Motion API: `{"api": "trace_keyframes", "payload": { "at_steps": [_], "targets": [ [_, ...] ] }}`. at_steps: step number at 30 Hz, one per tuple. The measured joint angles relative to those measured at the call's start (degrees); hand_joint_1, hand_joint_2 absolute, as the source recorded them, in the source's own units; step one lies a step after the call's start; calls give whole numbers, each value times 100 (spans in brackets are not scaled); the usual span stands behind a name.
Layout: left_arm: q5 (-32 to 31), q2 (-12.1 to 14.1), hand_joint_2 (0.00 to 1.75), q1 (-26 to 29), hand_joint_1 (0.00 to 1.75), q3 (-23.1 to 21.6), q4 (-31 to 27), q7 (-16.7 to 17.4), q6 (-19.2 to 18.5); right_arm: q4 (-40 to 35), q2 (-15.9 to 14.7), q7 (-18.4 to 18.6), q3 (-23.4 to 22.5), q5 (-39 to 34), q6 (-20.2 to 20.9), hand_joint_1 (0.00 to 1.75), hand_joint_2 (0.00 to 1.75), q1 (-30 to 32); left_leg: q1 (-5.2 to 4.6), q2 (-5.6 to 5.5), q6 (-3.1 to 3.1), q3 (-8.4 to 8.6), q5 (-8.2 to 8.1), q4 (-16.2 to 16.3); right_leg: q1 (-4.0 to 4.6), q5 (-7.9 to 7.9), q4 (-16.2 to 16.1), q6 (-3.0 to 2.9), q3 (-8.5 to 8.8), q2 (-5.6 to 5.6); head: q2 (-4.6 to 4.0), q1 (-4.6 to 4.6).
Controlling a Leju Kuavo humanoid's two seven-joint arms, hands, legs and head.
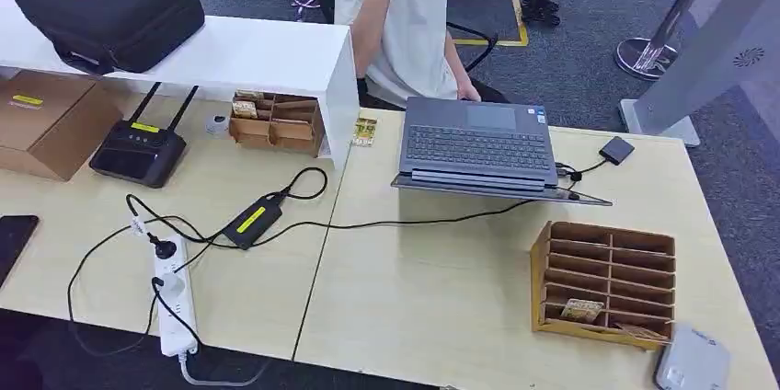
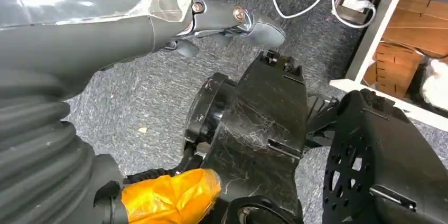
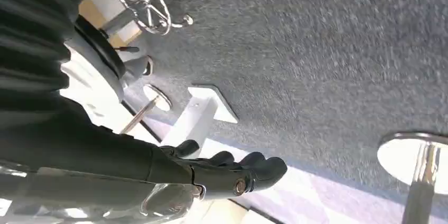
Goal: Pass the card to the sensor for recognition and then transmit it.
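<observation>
Looking like nothing's started: card [image 1: 581, 309] sits in a lower slot of the wooden organizer [image 1: 602, 281]. Right hand [image 3: 222, 171] and left hand [image 2: 227, 20] hang over carpet, fingers loosely extended, holding nothing. Next up, probably right hand reaches for it.

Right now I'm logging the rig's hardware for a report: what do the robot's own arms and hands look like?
Both wrists wear a dark grey ribbed cover. The left hand has a thick grey thumb with shiny screw heads, clear plastic film wrapped behind it, and an orange-wrapped part by the cover. The right hand has dark, rounded fingers, a silver screw and the same clear film at its base.
</observation>
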Motion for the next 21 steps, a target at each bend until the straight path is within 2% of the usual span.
{"api": "trace_keyframes", "payload": {
  "at_steps": [4,6,7,8,9,10,11,12,13,14,15,17,21],
  "targets": [
    [-9,-9,175,-1,0,-2,0,9,0,-306,0,57,330,-245,0,0,175,123,0,1,0,1,0,0,0,0,0,0,0,0,0,0],
    [-15,-17,175,0,0,0,0,11,0,-486,0,333,602,-366,2,0,175,244,0,0,0,2,0,0,0,0,0,0,-1,0,0,0],
    [-59,-17,175,16,0,-2,-2,44,66,-648,-7,743,810,-269,2,0,175,370,0,0,1,2,-1,0,0,-1,-1,0,-1,0,0,0],
    [-156,-13,175,54,0,-2,-35,110,184,-922,-13,1310,985,-80,81,0,175,516,-7,-1,1,3,-3,0,-6,-4,-1,1,-3,-2,0,2],
    [-312,4,175,90,0,0,-113,270,318,-1352,-90,1794,1024,84,405,0,175,646,-6,-7,1,-2,-3,0,-6,-6,-2,4,-1,-7,0,-9],
    [-436,33,175,125,0,2,-179,406,408,-1788,-262,2071,898,165,952,0,175,719,-6,-14,1,-9,-4,0,-6,-5,-3,4,-1,-14,0,-2],
    [-516,50,175,157,0,5,-232,505,468,-2135,-383,1997,659,282,1724,0,175,744,-9,-16,4,-13,-5,0,-10,-4,-4,6,-3,-15,0,-7],
    [-560,70,175,160,0,5,-278,586,498,-2449,-608,1582,233,428,2488,0,175,734,-18,-18,6,-14,-5,-1,-27,-5,-2,7,-4,-15,0,-7],
    [-577,83,175,164,0,5,-293,630,512,-2688,-774,1086,-185,446,2880,0,175,691,-17,-18,13,-11,-10,-3,-27,-8,-2,10,0,-16,0,-11],
    [-575,92,175,167,0,5,-313,656,514,-2875,-897,792,-543,456,2948,0,175,673,-19,-22,13,-14,-10,-2,-25,-11,-3,16,4,-22,0,9],
    [-568,94,175,167,0,5,-319,669,512,-3064,-1048,654,-844,472,2736,0,175,661,-20,-29,15,-15,-11,-1,-23,-11,-13,16,11,-32,0,-4],
    [-538,92,175,170,0,5,-326,669,501,-3262,-1274,570,-1247,480,2401,0,175,643,-10,-37,16,-12,-11,1,-13,-9,-26,17,24,-42,0,2],
    [-511,90,175,170,0,5,-328,669,483,-3403,-1684,444,-1658,483,2251,0,175,613,-18,-32,22,-2,-15,1,-18,-9,-20,17,24,-39,0,-6]
  ]
}}
